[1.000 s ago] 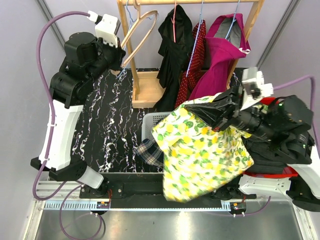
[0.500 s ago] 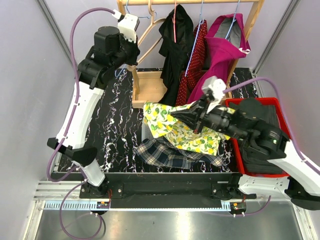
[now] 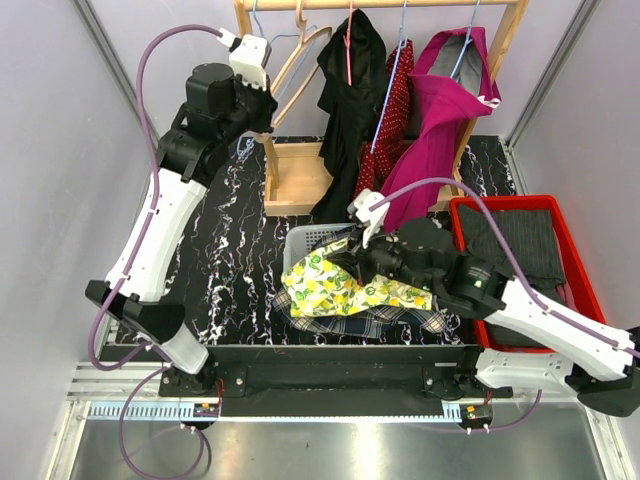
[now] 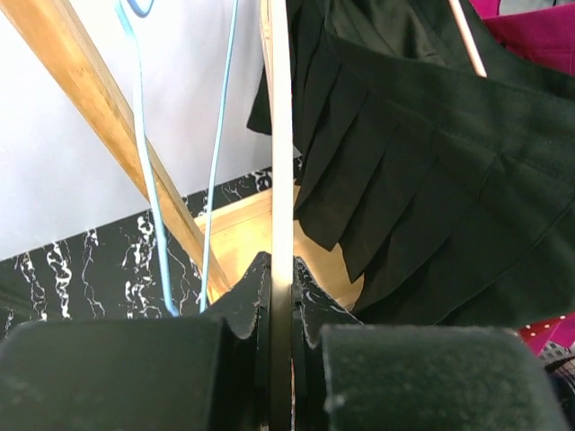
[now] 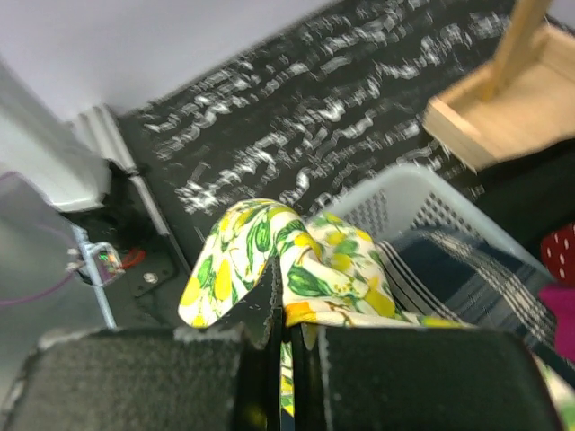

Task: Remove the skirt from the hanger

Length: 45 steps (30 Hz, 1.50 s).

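The skirt (image 3: 345, 288) is white with yellow lemons and green leaves. It lies bunched in the grey basket (image 3: 300, 238) at the table's middle, on a plaid cloth (image 3: 400, 322). My right gripper (image 3: 345, 262) is shut on a fold of it, seen close in the right wrist view (image 5: 296, 269). The wooden hanger (image 3: 300, 50) is bare and hooked on the rack's top rail at the back left. My left gripper (image 3: 268, 105) is shut on its lower arm; the left wrist view shows the pale bar (image 4: 281, 180) pinched between the jaws.
A wooden rack (image 3: 290, 180) at the back holds a black garment (image 3: 345, 110), a red dotted one (image 3: 392, 100) and a magenta one (image 3: 440, 120). A red bin (image 3: 580, 290) with dark clothes stands at the right. One blue wire hanger hangs beside the left gripper.
My right gripper has swung left and down, carrying the skirt into the basket. My left gripper has moved a little down and right, with the bare hanger still hooked on the rack's rail.
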{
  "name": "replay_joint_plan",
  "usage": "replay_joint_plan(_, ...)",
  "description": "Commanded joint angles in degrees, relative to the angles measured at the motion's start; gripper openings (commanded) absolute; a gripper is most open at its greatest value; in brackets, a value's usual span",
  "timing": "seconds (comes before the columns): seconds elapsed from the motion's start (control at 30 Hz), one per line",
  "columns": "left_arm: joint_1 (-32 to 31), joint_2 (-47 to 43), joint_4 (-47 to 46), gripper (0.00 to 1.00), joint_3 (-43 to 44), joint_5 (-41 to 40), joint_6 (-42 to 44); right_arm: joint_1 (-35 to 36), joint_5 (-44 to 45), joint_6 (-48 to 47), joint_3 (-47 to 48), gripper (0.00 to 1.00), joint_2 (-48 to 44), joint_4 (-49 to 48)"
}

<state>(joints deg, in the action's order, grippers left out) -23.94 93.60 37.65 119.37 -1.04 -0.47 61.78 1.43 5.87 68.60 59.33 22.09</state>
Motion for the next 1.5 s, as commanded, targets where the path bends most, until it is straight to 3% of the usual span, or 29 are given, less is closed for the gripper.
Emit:
replay_joint_plan(0.0,0.57,-4.56,-2.58,0.00,-4.66,0.07,0.03,-0.08,7.62,3.78,-4.87,0.00,1.31,-3.89)
replay_joint_plan(0.07,0.56,-6.14,-2.49,0.36,-6.07,0.59,0.12,-0.43,7.36,6.42,-7.86,0.00,2.45,-4.15)
replay_joint_plan(0.1,0.48,-6.67,-2.49,0.58,-6.52,0.60,0.12,-0.60,6.92,9.13,-9.87,0.00,3.07,-4.68)
replay_joint_plan(0.13,0.56,-7.11,-2.41,0.88,-6.87,0.69,0.12,-1.04,6.74,10.81,-10.84,0.00,3.25,-4.95)
replay_joint_plan(0.17,0.57,-7.47,-2.40,0.99,-7.57,0.69,0.12,-1.31,5.79,12.40,-11.72,0.00,3.42,-5.21)
replay_joint_plan(0.33,0.56,-9.31,-2.58,0.99,-8.45,0.51,1.53,-7.35,1.39,23.64,-18.75,0.00,5.09,-7.40)
replay_joint_plan(0.47,0.39,-10.63,-2.49,0.99,-9.42,0.69,0.65,-15.17,-8.36,34.17,-24.29,0.00,8.69,-12.57)
replay_joint_plan(0.6,0.21,-12.74,-2.40,0.99,-10.21,0.69,0.65,-21.43,-18.46,44.56,-29.21,0.00,19.46,-19.61)
replay_joint_plan(0.73,-0.22,-14.41,0.93,0.99,-7.24,1.99,0.65,-22.32,-29.70,49.93,-30.53,0.00,32.84,-26.64)
replay_joint_plan(0.8,-0.14,-14.85,2.95,0.99,-6.09,2.35,0.65,-22.14,-29.65,50.82,-32.03,0.00,37.16,-29.38)
replay_joint_plan(0.97,-1.54,-14.94,6.03,0.99,-0.29,2.88,0.73,-21.96,-25.17,46.60,-32.12,0.02,35.96,-22.97)
replay_joint_plan(1.0,-1.89,-14.59,6.47,0.99,0.76,3.14,0.65,-21.88,-23.77,46.60,-32.30,0.14,34.90,-22.53)
replay_joint_plan(1.1,-4.17,-12.40,6.74,0.99,6.29,3.76,0.56,-21.61,-20.70,44.85,-31.95,0.34,29.19,-18.85)
replay_joint_plan(1.13,-5.75,-11.61,6.65,0.99,7.62,3.50,0.64,-21.61,-19.55,43.45,-31.60,0.47,27.52,-16.22)
replay_joint_plan(1.2,-7.60,-8.53,6.30,0.99,10.60,2.89,1.26,-21.61,-16.65,41.52,-30.11,0.62,22.42,-13.57)
replay_joint_plan(1.23,-9.61,-7.65,6.04,0.99,13.32,2.19,2.04,-21.53,-15.85,39.50,-29.41,0.84,20.93,-10.86)
replay_joint_plan(1.27,-10.50,-6.43,5.08,0.99,14.65,2.01,2.31,-21.61,-14.98,38.09,-27.48,0.96,18.48,-9.27)
replay_joint_plan(1.47,-12.44,1.05,-1.60,0.99,15.64,2.27,0.65,-18.64,-8.38,27.46,-16.93,1.00,10.47,0.93)
